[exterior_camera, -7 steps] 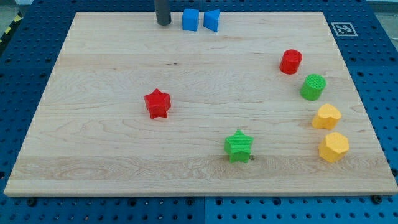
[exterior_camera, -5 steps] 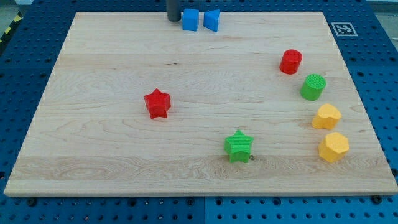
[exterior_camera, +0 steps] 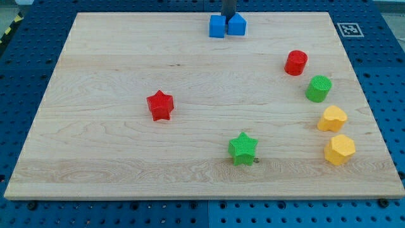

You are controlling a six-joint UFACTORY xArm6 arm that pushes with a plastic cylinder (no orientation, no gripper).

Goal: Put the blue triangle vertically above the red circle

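The blue triangle (exterior_camera: 237, 25) lies near the view's top edge of the wooden board (exterior_camera: 95, 158), with a narrow gap to a blue cube (exterior_camera: 217, 26) on its left. My tip (exterior_camera: 228, 17) is right behind the two, at the narrow gap between them, and seems to touch both. The red circle (exterior_camera: 295, 63) stands to the right and lower down, well apart from the blue triangle.
A green cylinder (exterior_camera: 318, 88), a yellow heart (exterior_camera: 331, 118) and a yellow hexagon (exterior_camera: 340, 149) line the right side below the red circle. A red star (exterior_camera: 160, 105) sits left of centre and a green star (exterior_camera: 243, 148) near the bottom. A fiducial tag (exterior_camera: 348, 29) marks the top right corner.
My tip has moved right along the top edge. The blue cube and blue triangle have shifted right and slightly down, and now nearly touch each other.
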